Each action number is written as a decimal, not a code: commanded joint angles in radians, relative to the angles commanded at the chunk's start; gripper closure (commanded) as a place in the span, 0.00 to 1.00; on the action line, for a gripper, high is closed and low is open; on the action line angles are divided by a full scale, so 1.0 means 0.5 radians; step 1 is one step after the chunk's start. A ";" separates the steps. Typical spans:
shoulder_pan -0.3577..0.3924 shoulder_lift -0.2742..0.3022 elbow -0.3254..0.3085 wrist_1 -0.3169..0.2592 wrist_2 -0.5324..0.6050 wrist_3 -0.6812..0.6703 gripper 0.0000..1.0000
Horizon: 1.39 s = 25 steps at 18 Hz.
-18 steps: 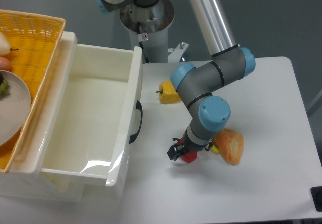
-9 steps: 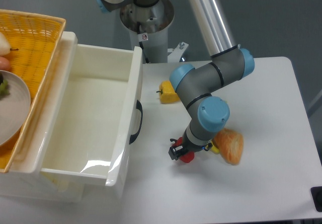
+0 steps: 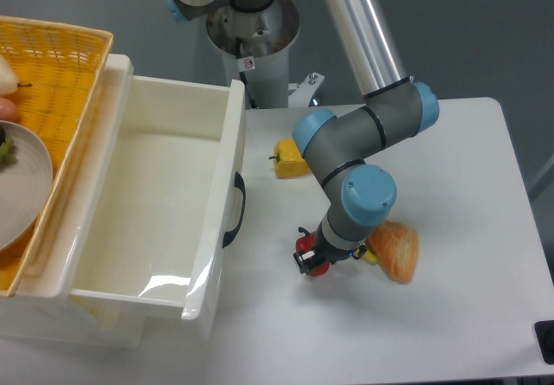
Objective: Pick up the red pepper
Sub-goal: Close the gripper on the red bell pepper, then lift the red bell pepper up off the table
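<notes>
place: robotics lab | evidence: UR5e arm (image 3: 359, 138) on a metal pedestal (image 3: 253, 35) behind the gripper (image 3: 308, 255) | plain white table (image 3: 450, 316) beneath it, grey floor beyond | staged props: white plastic bin (image 3: 164, 203) to the gripper's left, yellow wicker basket (image 3: 61, 65) further left

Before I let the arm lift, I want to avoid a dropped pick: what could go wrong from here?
The gripper sits low over the red pepper, hiding most of it, so whether the hold is centred cannot be told; a glossy, lobed pepper could slip out on the lift. The bread piece lies close beside the wrist, so a sideways move might nudge it.
</notes>
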 joint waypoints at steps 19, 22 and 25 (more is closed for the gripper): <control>0.034 0.172 0.083 -0.003 0.067 1.014 0.68; 0.040 0.239 0.080 -0.006 0.177 1.398 0.68; 0.018 0.294 0.074 -0.025 0.297 1.702 0.68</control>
